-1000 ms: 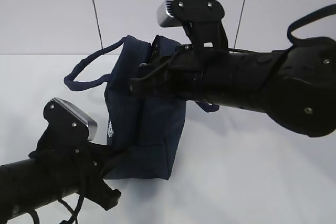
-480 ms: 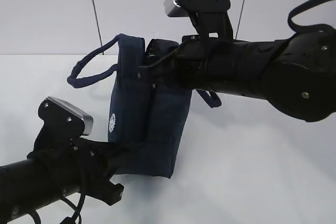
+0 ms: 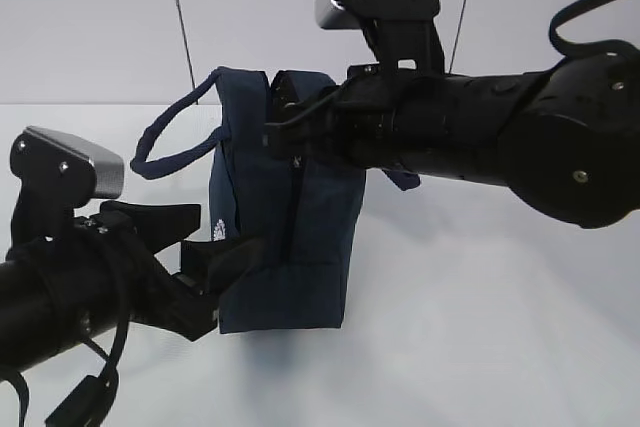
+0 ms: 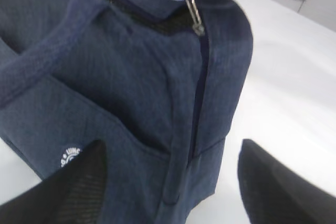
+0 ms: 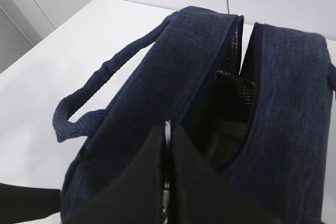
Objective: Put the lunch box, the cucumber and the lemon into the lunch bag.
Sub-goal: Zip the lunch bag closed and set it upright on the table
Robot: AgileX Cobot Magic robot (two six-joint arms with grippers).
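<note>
Right now the lunch bag [image 3: 285,207] stands upright on the white table [image 3: 480,327], its mouth only partly unzipped, a narrow dark slit showing between the two top panels. The right gripper [image 5: 169,182] is clenched, its fingers pressed together on something thin at the bag's top seam; from the left wrist view that looks like the silver zipper pull [image 4: 194,14] hanging just under those fingers, though the grip itself is hidden. The left gripper [image 4: 168,177] is released, jaws spread wide with the lower front face of the bag between them, neither finger visibly touching the fabric. One loop handle [image 5: 89,103] droops out to the far side of the right fingers.

Neither the lunch box, the cucumber nor the lemon is in view, so they appear packed already.

The risk, as I judge it: with the left jaws off the bag, nothing anchors it. A further tug on the zipper could drag or tip the whole bag instead of moving the slider.
</note>
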